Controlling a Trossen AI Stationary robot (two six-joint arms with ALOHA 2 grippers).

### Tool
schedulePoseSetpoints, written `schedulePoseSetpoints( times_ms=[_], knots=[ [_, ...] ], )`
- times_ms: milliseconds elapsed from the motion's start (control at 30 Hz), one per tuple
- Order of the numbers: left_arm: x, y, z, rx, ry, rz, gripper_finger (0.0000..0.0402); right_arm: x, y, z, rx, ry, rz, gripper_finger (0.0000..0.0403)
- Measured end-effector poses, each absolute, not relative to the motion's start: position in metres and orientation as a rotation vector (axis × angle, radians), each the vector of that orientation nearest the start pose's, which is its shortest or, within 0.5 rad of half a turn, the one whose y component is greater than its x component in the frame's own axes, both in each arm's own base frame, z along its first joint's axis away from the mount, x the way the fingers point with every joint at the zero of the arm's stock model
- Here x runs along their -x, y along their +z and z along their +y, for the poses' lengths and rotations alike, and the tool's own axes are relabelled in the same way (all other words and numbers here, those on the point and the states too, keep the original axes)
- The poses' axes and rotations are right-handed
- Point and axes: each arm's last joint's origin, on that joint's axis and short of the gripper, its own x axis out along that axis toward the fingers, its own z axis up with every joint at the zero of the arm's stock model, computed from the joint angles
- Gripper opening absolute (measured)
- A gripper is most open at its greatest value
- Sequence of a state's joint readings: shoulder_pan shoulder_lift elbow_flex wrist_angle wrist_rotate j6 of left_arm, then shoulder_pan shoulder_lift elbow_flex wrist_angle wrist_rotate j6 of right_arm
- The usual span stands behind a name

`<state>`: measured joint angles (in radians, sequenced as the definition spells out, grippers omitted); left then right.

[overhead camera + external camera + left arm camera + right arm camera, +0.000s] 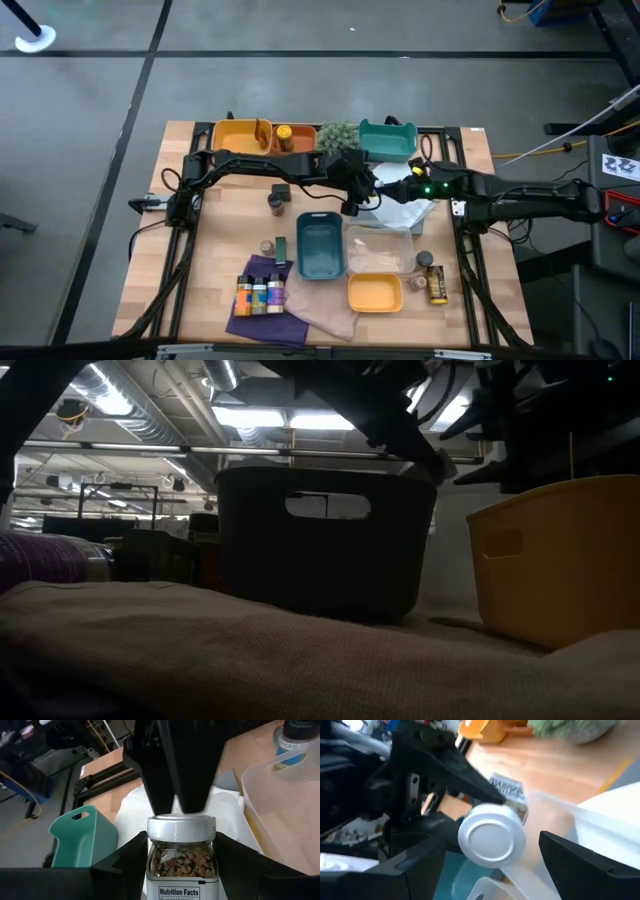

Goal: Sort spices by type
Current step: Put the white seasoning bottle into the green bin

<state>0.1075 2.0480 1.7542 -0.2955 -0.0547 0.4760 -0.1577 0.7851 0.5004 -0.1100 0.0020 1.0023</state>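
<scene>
A spice jar (181,857) with a silver lid (492,837) and mixed dried bits inside hangs above the table's middle. My left gripper (181,870) is shut on it, reaching in from the table's left (355,195). My right gripper (492,847) comes from the right (385,190) and is open. Its fingers stand on either side of the lid, and I see no touch. More spices stand on a purple cloth (260,295) near the front edge. My left gripper pinches the jar's glass body (150,860) just below the lid, one finger on each side. The fingers come from the table's left, slanting down, and lie along the jar. The jar is lifted clear, its lid end pointing away from the wrist toward my right gripper.
Below the grippers lie a white cloth (405,208), a clear bin (380,248) and a dark blue tray (320,245). A yellow tray (375,292) sits near the front. Orange tray (243,137), green plant (338,137) and teal tray (388,138) line the far edge. Loose jars (432,278) stand at right.
</scene>
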Motion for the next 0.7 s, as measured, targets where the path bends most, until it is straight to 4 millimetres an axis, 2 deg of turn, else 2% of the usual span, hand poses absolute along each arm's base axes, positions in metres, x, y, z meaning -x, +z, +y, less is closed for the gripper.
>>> schedulePoseSetpoints(
  times_ms=[300, 700],
  knots=[
    [-0.471, 0.271, 0.047, -0.450, 0.015, 0.616, 0.0190, -0.188, 0.235, -0.030, -0.996, -0.358, 0.311, 0.0317],
    [-0.471, 0.270, 0.043, -0.414, 0.026, 0.623, 0.0190, -0.195, 0.229, -0.033, -0.946, -0.435, 0.307, 0.0314]
  ],
)
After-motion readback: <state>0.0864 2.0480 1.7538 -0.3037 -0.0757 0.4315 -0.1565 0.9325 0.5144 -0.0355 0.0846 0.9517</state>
